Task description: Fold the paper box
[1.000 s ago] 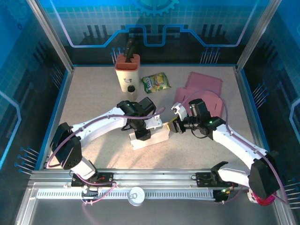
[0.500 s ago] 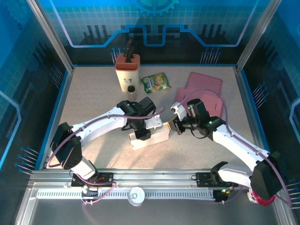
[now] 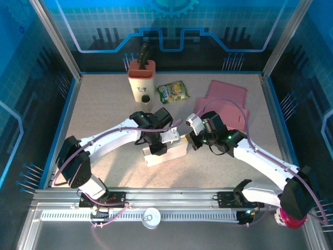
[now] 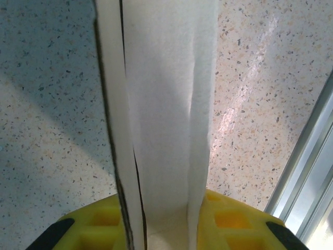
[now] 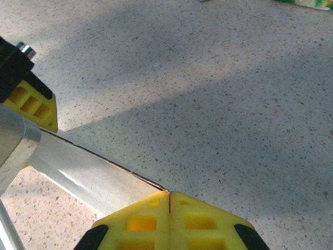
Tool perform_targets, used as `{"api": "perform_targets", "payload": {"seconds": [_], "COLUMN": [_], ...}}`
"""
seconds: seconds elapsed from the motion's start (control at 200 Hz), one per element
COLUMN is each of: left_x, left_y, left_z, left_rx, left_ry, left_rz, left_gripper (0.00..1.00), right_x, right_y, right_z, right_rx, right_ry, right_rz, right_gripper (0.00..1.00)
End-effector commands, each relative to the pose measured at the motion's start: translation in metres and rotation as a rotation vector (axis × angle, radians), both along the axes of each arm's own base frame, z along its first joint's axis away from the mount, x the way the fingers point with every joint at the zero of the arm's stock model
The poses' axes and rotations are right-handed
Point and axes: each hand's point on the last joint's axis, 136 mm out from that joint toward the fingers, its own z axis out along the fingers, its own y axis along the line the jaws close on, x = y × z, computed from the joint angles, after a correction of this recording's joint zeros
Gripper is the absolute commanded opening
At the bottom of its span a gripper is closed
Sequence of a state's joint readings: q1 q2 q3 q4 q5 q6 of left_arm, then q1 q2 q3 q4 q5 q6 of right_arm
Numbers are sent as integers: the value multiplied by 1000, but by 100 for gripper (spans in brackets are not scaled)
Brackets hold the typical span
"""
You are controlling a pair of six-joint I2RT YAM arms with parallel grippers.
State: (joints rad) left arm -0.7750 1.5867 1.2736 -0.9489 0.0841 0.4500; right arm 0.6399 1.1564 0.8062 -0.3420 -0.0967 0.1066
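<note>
Paper box (image 3: 175, 152): where, and held how?

Mid-table (image 3: 104, 114), lying long and low, slightly slanted. Clamped by the left gripper (image 3: 157, 150), narrowed onto it, yellow fingers (image 4: 234, 224) either side of an upright white panel. Probably an anchor against sliding during work at the far end.

And the right gripper (image 5: 169, 208)?

Fully closed, pads (image 5: 208, 221) flat together, tips set against the right end edge of the paper box. Judged to be serving as a blunt pusher for tucking or creasing an end flap. Any thin flap nipped between those pads: impossible to tell.

Material of the thing?

Thin white card, matte, faintly fuzzy up close, with dark cut edges and soft crease lines running down the panel. Likely easy to dent under a hard squeeze, hence a light hold. Flat panels, sharp corners, hollow inside by the look of it.

Surroundings?

Speckled stone-look tabletop, smooth, with glare near the metal rail. Moulded yellow plastic on the fingers, square hollows in it. Knife block (image 3: 141, 78) and snack packet (image 3: 173, 91) toward the back, flat pink card sheet just behind the right gripper, close to the folding.
</note>
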Motion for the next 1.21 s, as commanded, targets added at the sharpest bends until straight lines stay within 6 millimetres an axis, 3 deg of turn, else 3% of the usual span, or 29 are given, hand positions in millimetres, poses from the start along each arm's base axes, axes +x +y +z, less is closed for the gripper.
{"api": "perform_targets", "payload": {"seconds": [0.0,0.27,0.755,1.201], "left_x": [12,23,32,45], "left_y": [-3,-4,-8,-9], "left_z": [2,1,9,14], "left_rx": [-3,-6,-25,-78], "left_ry": [-27,-68,-110,-126], "left_rz": [56,108,105,136], "left_gripper": [22,22,24,27], "right_x": [-1,-7,-5,-8], "right_y": [4,6,9,1], "right_z": [6,11,9,-9], "right_rx": [3,120,180,173], "right_ry": [-1,7,59,-90], "right_rz": [-56,-204,-301,-284], "right_gripper": [0,0,0,0]}}
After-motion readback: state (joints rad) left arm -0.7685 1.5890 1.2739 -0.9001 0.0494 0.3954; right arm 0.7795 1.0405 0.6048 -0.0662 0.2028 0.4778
